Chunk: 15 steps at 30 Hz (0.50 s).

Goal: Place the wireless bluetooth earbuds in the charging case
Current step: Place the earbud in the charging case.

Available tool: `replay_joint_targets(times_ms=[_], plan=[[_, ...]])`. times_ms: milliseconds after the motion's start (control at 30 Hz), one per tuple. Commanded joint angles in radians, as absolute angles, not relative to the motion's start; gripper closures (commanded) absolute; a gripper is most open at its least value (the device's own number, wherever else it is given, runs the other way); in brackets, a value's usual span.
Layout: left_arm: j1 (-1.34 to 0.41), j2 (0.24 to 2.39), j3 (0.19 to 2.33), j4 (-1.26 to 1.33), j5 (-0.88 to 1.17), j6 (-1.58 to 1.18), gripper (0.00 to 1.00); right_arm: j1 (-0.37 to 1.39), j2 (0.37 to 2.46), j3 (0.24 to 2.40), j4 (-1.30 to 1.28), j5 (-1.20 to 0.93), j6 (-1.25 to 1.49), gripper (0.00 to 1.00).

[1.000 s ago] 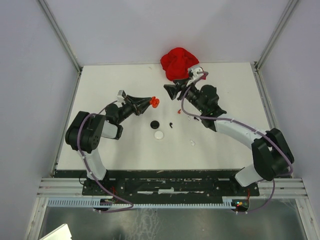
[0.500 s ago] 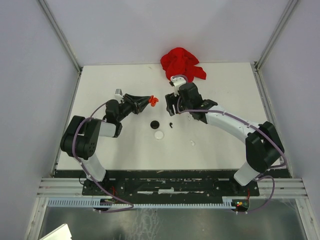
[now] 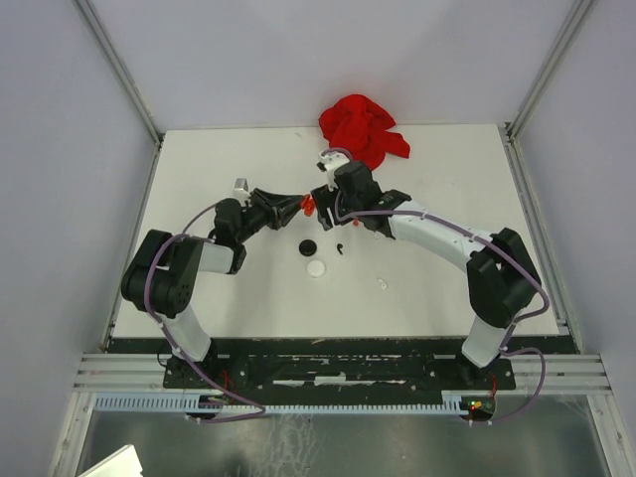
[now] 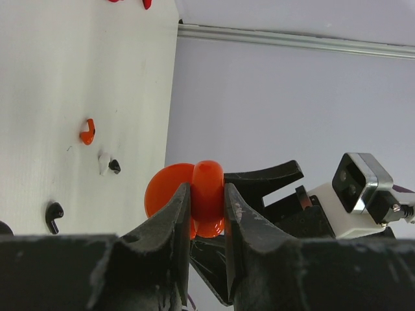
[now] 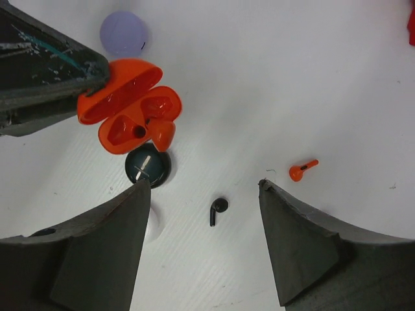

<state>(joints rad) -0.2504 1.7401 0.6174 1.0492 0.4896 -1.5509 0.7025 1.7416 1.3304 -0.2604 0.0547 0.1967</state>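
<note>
Right now the left claw point(image 4: 207, 194) is clenched on the orange charging case point(image 5: 126, 107). Its two fingers pinch the case edge-on, so the case stands out past the fingertips, lifted above the table point(image 3: 447, 278). The case is hinged open with its wells turned toward the right claw point(image 5: 204, 188). An orange bud shape sits at the case's lower rim, but I cannot tell whether it is fully seated.

The right claw is released, with its fingers spread wide and nothing between the pads. It hovers just beside the case, which lies a little beyond one of its fingertips. Down on the table, framed between the right claw's two fingers, lies a black earbud point(image 5: 217, 208). A loose orange earbud point(image 5: 303, 170) lies near the tip of the finger farther from the case. A dark disc point(image 5: 148, 167) sits under the case, close to the tip of the nearer finger. A lilac disc point(image 5: 123, 32) lies past the case on the side away from the right claw.

From above, a white disc point(image 3: 316, 267) rests on the near side of both claws, beside the dark disc. A red cloth point(image 3: 360, 127) lies heaped behind the right claw.
</note>
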Motion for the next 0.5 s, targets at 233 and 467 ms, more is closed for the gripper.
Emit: replay_joint_targets(times_ms=[233, 467], plan=[[-0.268, 1.702, 0.617, 1.086, 0.499, -1.514, 0.97, 0.706, 1.811, 1.444, -0.265, 0.13, 0.208, 0.24], [-0.272, 1.69, 0.603, 1.085, 0.51, -1.514, 0.97, 0.697, 1.828, 1.462, -0.256, 0.159, 0.213, 0.24]])
